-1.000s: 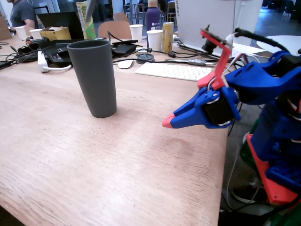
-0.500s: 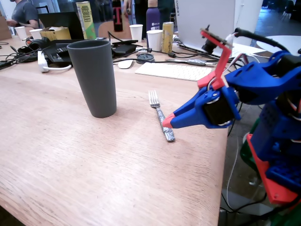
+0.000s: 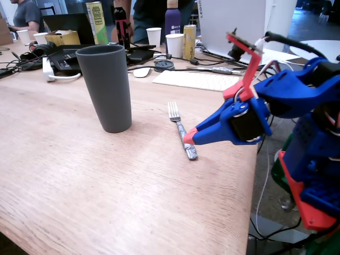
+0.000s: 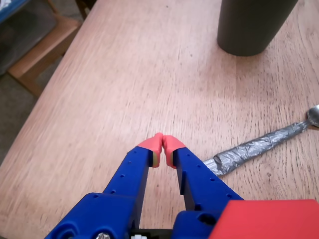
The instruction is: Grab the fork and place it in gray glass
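Observation:
The fork (image 3: 180, 129) lies flat on the wooden table, tines pointing away, foil-wrapped handle toward the camera in the fixed view. The wrist view shows its foil handle (image 4: 259, 148) at the right. The gray glass (image 3: 106, 87) stands upright to the left of the fork; its base shows at the top of the wrist view (image 4: 251, 25). My blue gripper with red tips (image 3: 189, 139) hovers just above the fork's handle end. In the wrist view the gripper (image 4: 162, 143) is shut and empty, its tips touching, left of the handle.
The back of the table holds a white keyboard (image 3: 196, 81), white paper cups (image 3: 174, 45), cans, a purple bottle (image 3: 172, 21), headphones (image 3: 40, 51) and cables. The table's right edge (image 3: 255, 175) runs close to the arm's base.

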Available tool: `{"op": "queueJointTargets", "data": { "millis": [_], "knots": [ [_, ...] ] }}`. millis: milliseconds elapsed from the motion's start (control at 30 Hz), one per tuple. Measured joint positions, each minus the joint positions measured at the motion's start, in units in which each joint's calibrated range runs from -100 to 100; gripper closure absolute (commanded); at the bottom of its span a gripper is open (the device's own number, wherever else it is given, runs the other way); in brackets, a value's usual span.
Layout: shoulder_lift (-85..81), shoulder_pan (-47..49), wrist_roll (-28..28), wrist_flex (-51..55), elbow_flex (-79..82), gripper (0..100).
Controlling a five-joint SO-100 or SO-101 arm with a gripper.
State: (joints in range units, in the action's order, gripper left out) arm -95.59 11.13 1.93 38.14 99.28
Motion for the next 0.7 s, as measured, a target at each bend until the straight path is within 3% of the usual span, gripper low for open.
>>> {"op": "queueJointTargets", "data": {
  "millis": [533,700],
  "knots": [
    [3.37,-0.75,-0.05,0.17,-1.17,100],
    [29.31,-2.07,3.32,0.17,-28.94,100]
  ]
}}
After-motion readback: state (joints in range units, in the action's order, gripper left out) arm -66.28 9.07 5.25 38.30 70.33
